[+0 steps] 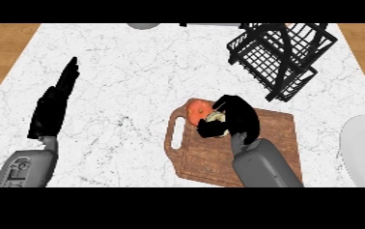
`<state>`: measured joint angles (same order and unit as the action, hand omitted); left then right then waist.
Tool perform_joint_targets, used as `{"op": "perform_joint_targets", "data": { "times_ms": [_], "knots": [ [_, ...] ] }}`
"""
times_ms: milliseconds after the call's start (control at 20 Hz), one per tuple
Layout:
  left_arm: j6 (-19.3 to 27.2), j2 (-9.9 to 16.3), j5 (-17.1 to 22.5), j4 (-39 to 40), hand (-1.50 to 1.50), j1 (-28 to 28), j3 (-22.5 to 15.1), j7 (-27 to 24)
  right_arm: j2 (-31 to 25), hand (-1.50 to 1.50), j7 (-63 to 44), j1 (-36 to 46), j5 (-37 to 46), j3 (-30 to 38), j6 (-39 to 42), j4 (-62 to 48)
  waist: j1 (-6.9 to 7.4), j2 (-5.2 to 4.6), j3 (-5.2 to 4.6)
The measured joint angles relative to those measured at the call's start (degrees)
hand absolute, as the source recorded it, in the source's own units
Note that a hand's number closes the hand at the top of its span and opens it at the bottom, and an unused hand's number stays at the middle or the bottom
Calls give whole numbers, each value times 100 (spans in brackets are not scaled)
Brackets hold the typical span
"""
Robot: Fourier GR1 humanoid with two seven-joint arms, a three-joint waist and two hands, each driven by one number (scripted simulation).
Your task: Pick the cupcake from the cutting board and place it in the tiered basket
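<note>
A brown wooden cutting board [274, 126] lies at the lower middle-right of the marble counter. My right hand [236, 117] is over its upper left part, fingers curled round a pale cupcake [216, 118], most of which is hidden. A red-orange round thing [197, 111] lies on the board just left of the hand, touching it. The black wire tiered basket [281, 54] stands at the upper right, apart from the hand. My left hand [53, 105] rests at the left with straight fingers pointing up, holding nothing.
A white rounded object [354, 148] shows at the right edge. A grey round thing [145, 25] and a pale bar [210, 24] sit at the counter's far edge. Wooden floor [14, 42] shows beyond the counter's left side.
</note>
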<state>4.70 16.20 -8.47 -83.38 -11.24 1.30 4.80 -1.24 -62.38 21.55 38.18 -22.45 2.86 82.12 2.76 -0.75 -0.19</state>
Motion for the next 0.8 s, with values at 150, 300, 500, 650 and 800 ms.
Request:
{"op": "perform_joint_targets", "data": {
  "times_ms": [150,300,500,650,800],
  "knots": [
    [-53,-19,-13,-33,0,-86,-81,-12,37,150,-110,641,422,393,-281,-459,201,-73,-6],
    [-93,-33,-21,-26,0,-135,-134,-32,55,150,-165,1276,908,768,-629,-800,334,-106,-13],
    [-122,-55,-39,-7,0,-189,-192,-25,-10,150,-216,2114,1767,1197,-1039,-1166,405,-105,-22],
    [-112,-88,-62,22,0,-227,-226,-38,-106,150,-274,2738,2503,1406,-1276,-1459,435,-101,-31],
    [-114,-99,-79,39,0,-244,-246,-51,-179,150,-355,3320,3202,1624,-1475,-1795,468,-100,-31]
  ]
}}
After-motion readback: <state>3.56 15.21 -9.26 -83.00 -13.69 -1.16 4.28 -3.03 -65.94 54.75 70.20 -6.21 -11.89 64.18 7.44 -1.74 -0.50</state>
